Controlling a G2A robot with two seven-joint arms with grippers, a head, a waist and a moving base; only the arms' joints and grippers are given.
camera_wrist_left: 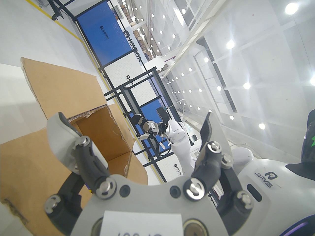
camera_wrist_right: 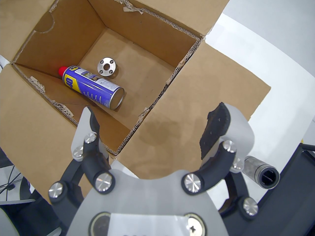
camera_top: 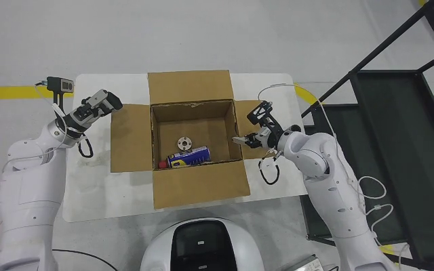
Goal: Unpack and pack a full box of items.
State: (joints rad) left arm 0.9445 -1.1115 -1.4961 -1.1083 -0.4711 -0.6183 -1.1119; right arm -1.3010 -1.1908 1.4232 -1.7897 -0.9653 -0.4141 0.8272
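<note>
Spray can (camera_top: 190, 158) lies flat in the box (camera_top: 192, 107) along the near wall. Its long axis runs left-right, red cap toward the left arm, base toward the right. A metal flange (camera_top: 184, 143) sits just beside it. The right tool (camera_wrist_right: 153, 116) hangs over the right flap just outside the wall, wide open and empty, with the can's base end facing it. The left tool (camera_wrist_left: 134, 121), also wide open and empty, is out past the left flap and angled up away from the box. Right arm is nearer; I'd go in over the wall and grip across the can's axis.

Grey floor (camera_top: 203, 34), yellow line (camera_top: 17, 91), black rack (camera_top: 393, 101), ceiling lights (camera_wrist_left: 291, 8).
</note>
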